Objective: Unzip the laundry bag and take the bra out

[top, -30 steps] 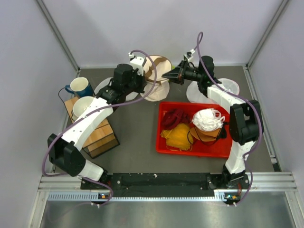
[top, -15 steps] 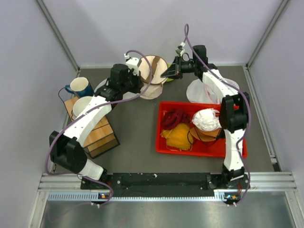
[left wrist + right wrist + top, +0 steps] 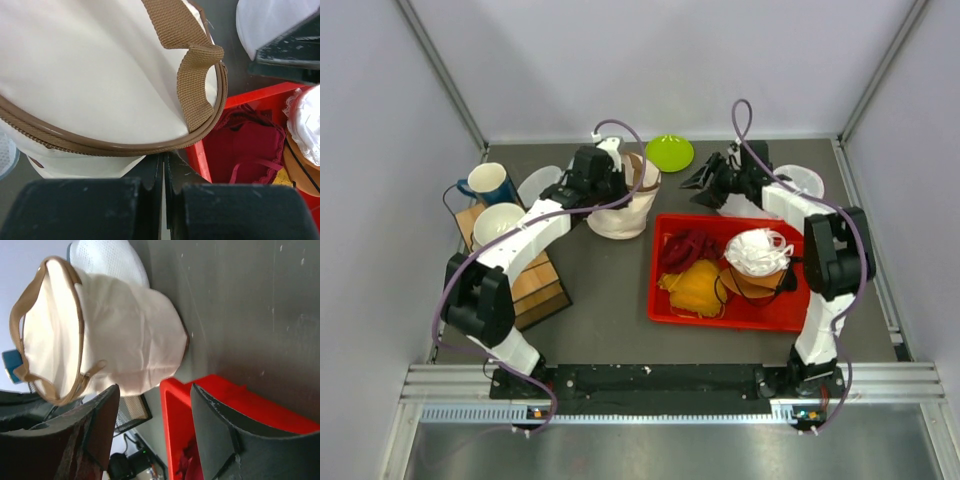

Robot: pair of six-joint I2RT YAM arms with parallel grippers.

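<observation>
The cream laundry bag [image 3: 620, 212] with brown trim stands at the back of the table, left of the red tray [image 3: 654, 272]. My left gripper [image 3: 608, 172] is above it. In the left wrist view the left gripper [image 3: 164, 156] is shut, its tips pinched at the brown zipper rim of the bag [image 3: 100, 75]. My right gripper [image 3: 704, 182] hangs to the bag's right and is open. In the right wrist view nothing lies between the fingers of the right gripper [image 3: 155, 390], and the bag [image 3: 125, 340] is well beyond them. The bra is in the red tray.
The red tray [image 3: 175, 430] holds a dark red garment [image 3: 685, 248], a yellow one [image 3: 695, 285] and a white cupped one [image 3: 758, 250]. White mesh pouches [image 3: 538, 183] [image 3: 798, 180] and a green plate [image 3: 669, 153] lie at the back. Two mugs [image 3: 488, 182] sit by a wooden box [image 3: 530, 285] on the left.
The right gripper opened and drew back to the right. The bag, tilted high at the back before, now stands lower and nearer, carried there by the left gripper. The green plate is uncovered.
</observation>
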